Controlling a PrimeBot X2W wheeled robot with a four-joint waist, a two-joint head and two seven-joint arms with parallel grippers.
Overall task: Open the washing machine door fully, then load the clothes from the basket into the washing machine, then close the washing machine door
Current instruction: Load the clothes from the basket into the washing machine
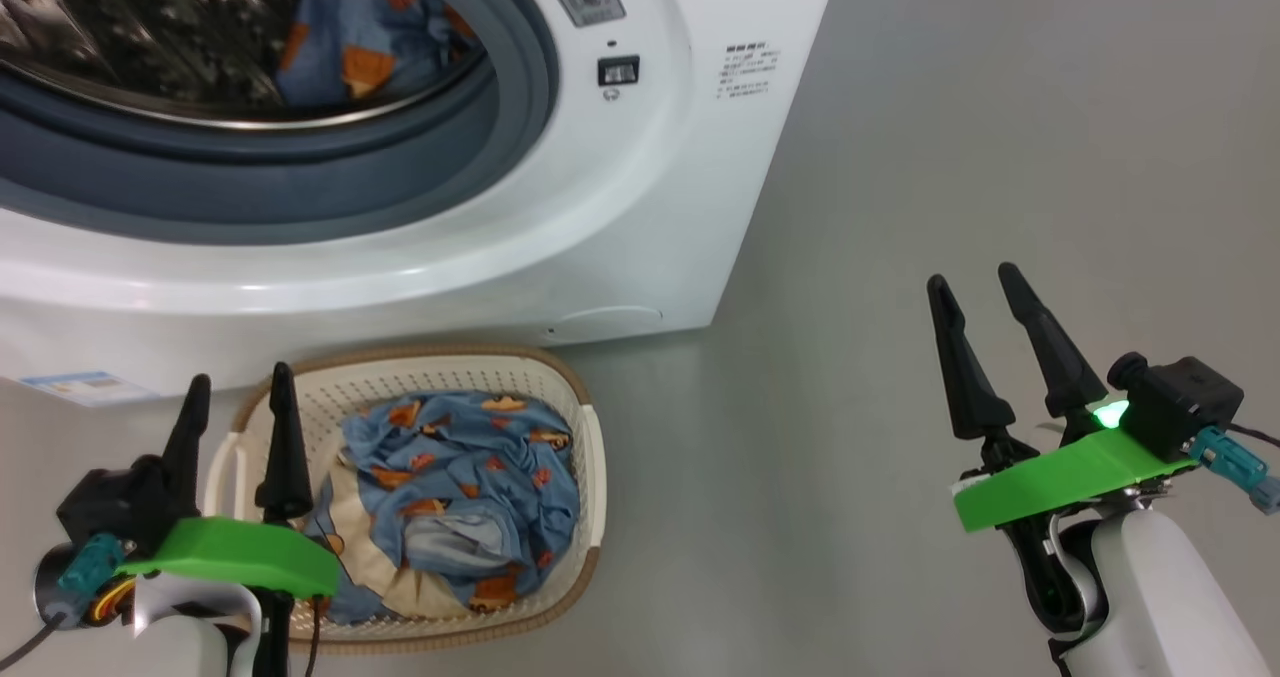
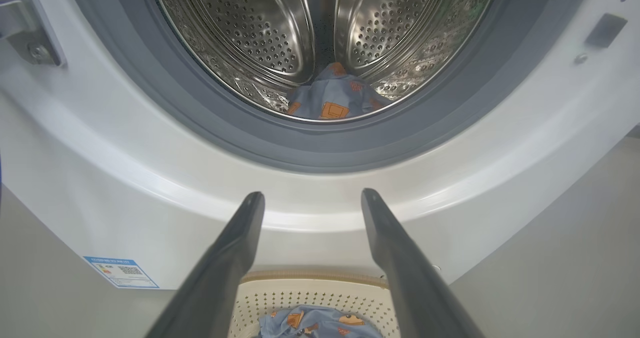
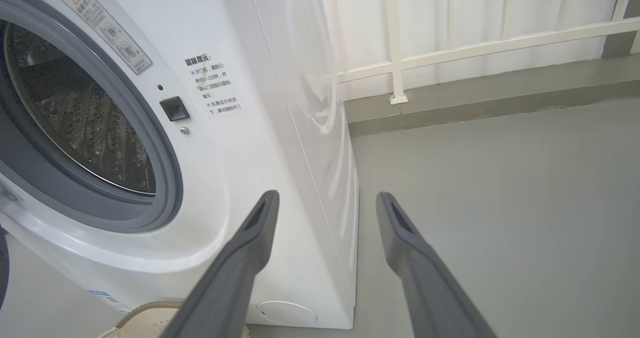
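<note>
Left gripper (image 1: 241, 377), fingers spread and empty, hovers at the left edge of the basket (image 1: 592, 457); the bear-print clothes (image 1: 460, 487) lie heaped just right of it, below the open washing machine (image 1: 650, 207). Right gripper (image 1: 972, 277), also spread, hangs well apart over the floor (image 1: 850, 477).

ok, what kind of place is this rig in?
Probably a home laundry or utility corner, maybe a balcony: a white front-loading washing machine on bare grey floor, a basket of clothes in front of it, and a pale railing behind.
</note>
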